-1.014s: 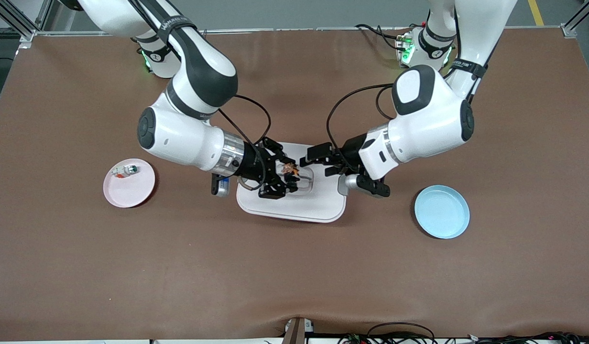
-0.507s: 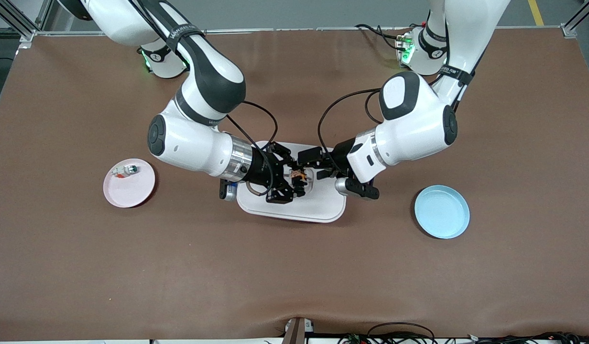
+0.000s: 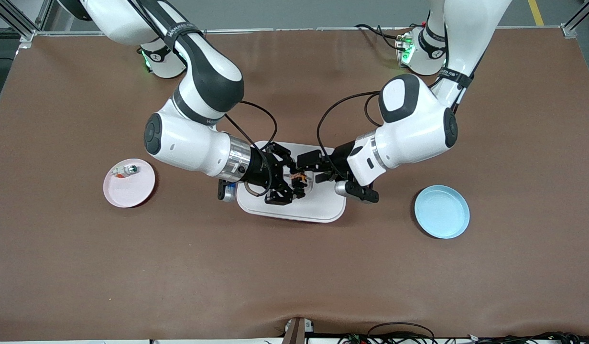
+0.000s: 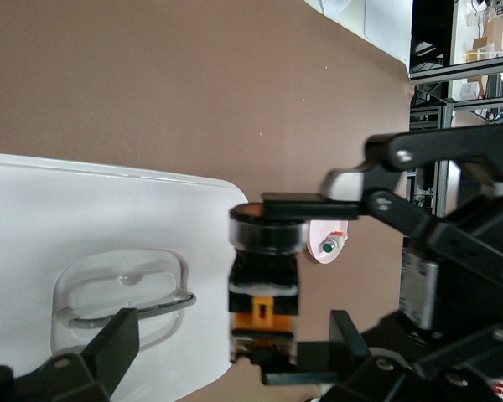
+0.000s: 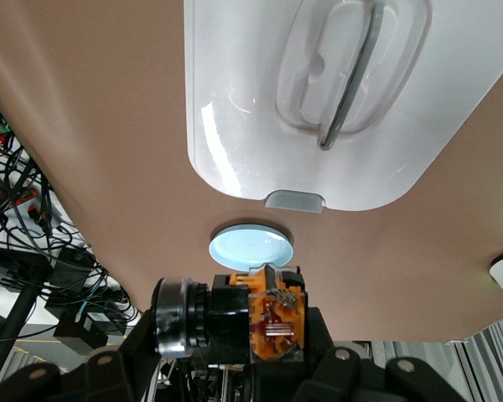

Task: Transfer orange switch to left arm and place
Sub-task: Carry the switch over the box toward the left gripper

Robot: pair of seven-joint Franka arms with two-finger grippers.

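Handover mid-bench over the box [image 3: 318,205]: right gripper [image 3: 294,180] clamps the orange switch [image 3: 298,178] (long axis crosswise to it); left gripper [image 3: 308,168], fingers spread, faces it.

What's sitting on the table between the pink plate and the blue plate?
The box, a big white lidded container, as the front view shows. Above its lid the right gripper holds the orange switch, with the left gripper open beside it.
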